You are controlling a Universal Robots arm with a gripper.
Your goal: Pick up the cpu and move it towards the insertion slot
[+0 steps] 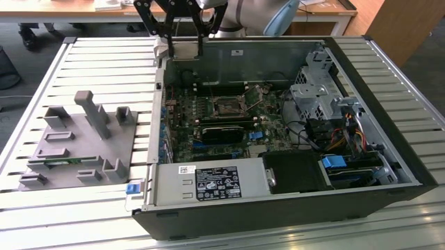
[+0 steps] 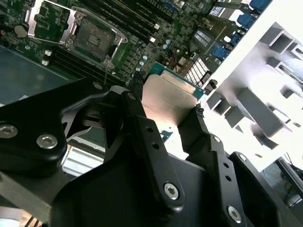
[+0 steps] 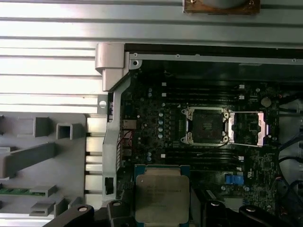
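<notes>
CPU held aloft over the case's edge, socket waiting below

CPU (image 3: 162, 197) sat pinched between the black fingers of the hand (image 1: 182, 48), silver lid showing, green rim peeking out along its sides in both wrist views. In the exterior view the hand hung high over the far corner of the open computer case (image 1: 389, 156), right above the case wall on the exterior view's left. The chip was well clear of the board, not touching anything but the fingers (image 2: 142, 123).

And there was the insertion slot (image 3: 207, 125), dark centre exposed, its silvery frame flipped open to one side. Well apart from the chip, with memory slots and board components lying between them.

Where could it go wrong? The grip looked to be on the chip's edges alone, so a slip or a tilt seemed the chief worry; a dropped chip would land on the motherboard (image 1: 230, 120). The case wall stood just beneath the hand, and a low pass could clip it. The opened frame also stuck up beside the socket.

Room to move? Plenty above the board. The grey fixture block (image 1: 76, 151) sat out on the slatted surface (image 1: 104, 67), outside the case and well away from the socket.
</notes>
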